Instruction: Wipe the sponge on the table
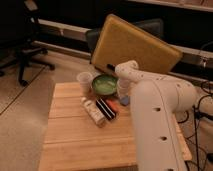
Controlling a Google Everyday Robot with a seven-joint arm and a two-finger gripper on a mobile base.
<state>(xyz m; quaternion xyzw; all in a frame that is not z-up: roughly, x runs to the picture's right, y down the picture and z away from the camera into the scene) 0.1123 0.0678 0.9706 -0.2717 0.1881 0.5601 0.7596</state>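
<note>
The sponge (125, 101) is down at the wooden table (70, 140), just right of a small orange-red object (113, 104). My white arm (155, 120) reaches in from the lower right and bends down over the far right part of the table. My gripper (122, 91) is right by the sponge, beside the green bowl (104, 84). The arm hides part of the sponge, and I cannot make out whether the gripper touches it.
A pale cup (85, 80) stands left of the bowl. A white bottle (94, 112) and a black object (106, 109) lie mid-table. A big yellow-tan panel (137, 46) leans behind the table. An office chair (25, 45) stands at the far left.
</note>
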